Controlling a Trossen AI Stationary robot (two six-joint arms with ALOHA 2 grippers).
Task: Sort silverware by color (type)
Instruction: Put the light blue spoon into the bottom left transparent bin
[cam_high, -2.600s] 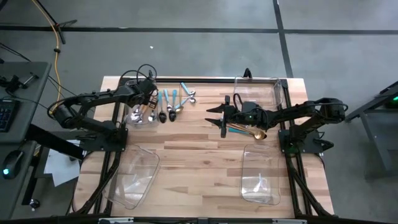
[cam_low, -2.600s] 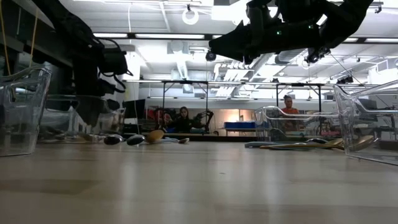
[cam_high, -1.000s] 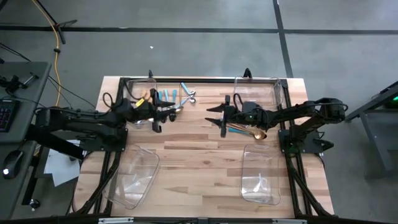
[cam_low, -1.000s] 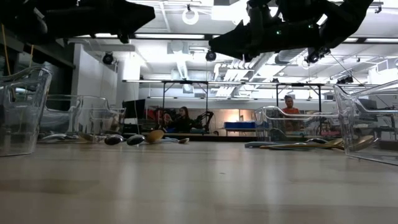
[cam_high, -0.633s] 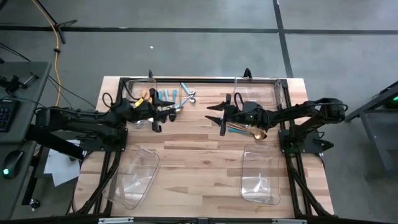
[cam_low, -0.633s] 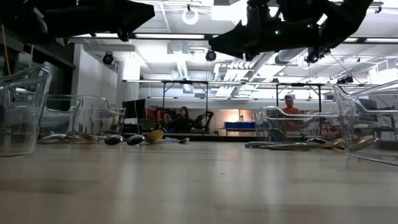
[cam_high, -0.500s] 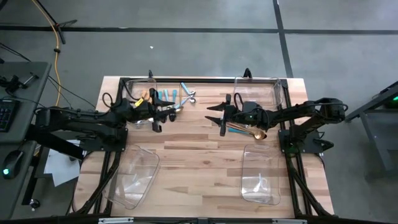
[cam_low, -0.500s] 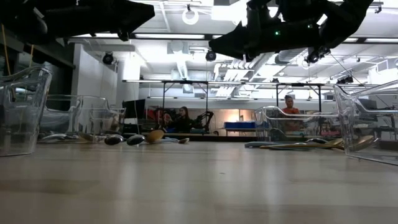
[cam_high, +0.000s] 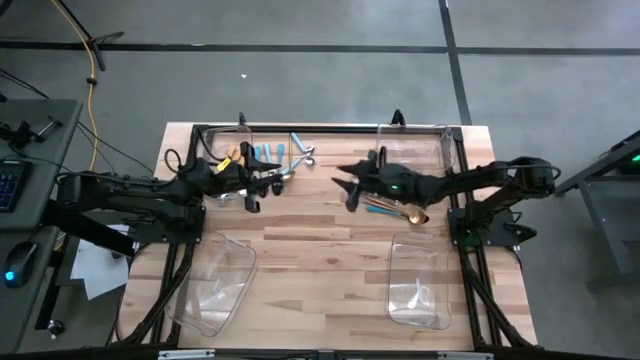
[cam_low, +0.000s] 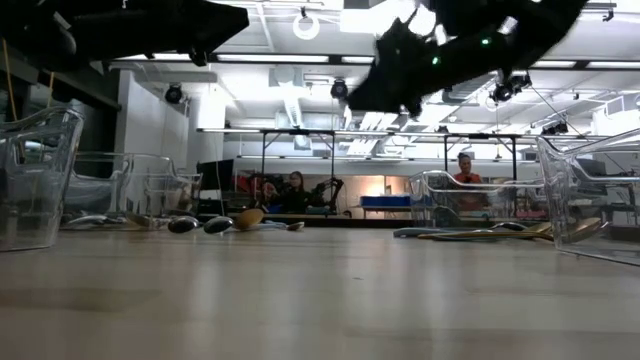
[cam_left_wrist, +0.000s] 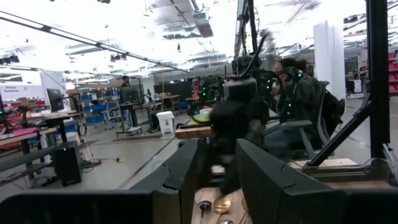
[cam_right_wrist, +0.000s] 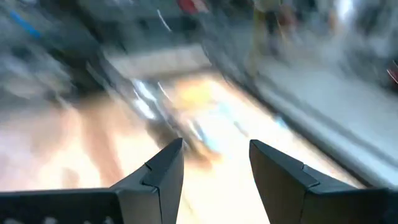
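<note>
Silverware, two lots on the wooden table (cam_high: 320, 250). First lot: a loose cluster of spoons and forks with light-blue handles (cam_high: 272, 153), at the far left part of the table, partly hidden under the left arm; orange-handled pieces show at its left edge. From table height the same lot reads as a row of dark spoon bowls (cam_low: 200, 224) and one gold bowl (cam_low: 248, 216) lying flat on the wood. Second lot: a few gold and orange-handled pieces (cam_high: 398, 210), lying flat just right of centre, under and beside the right arm, close to the far right bin.

Bins, clear plastic, four. Far left bin (cam_high: 218, 190), under the left arm. Far right bin (cam_high: 445, 140), at the back edge. Near left bin (cam_high: 215, 290) and near right bin (cam_high: 418, 295), both toward the front edge, well apart from each other.

Left gripper (cam_high: 262, 182): raised above the table, over the near edge of the first lot. Its wrist view shows two dark fingers (cam_left_wrist: 186, 168) standing apart with clear space between them, nothing held.

Right gripper (cam_high: 347, 190): raised above the table near the centre, pointing toward the left arm, at the left end of the second lot. Its wrist view is blurred, but the fingers (cam_right_wrist: 163, 168) stand well apart with bare table showing between them, nothing held.

Room beyond the table: seated people (cam_low: 295, 185) in the background at table height.
</note>
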